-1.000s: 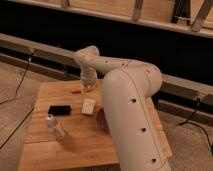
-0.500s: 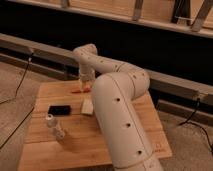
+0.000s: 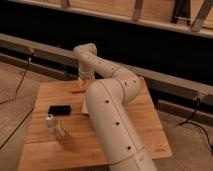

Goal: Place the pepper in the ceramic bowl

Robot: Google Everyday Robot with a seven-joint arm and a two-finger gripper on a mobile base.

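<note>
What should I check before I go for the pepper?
1. Pepper in sight on the table: ok.
2. Gripper close above the pepper, at the table's far side: ok.
3. Gripper open, holding nothing: ok.
4. Bowl in sight: not ok, the arm seems to hide it.
5. Black object and clear cup apart from the pepper: ok.

Table [image 3: 145, 117]: wooden.
Gripper [image 3: 84, 83]: over the table's far side, fingers spread.
Pepper [image 3: 77, 91]: orange, on the table just beside the gripper.
Black slab [image 3: 59, 109]: nearer the camera than the gripper.
Glass cup [image 3: 59, 132]: nearer still.
</note>
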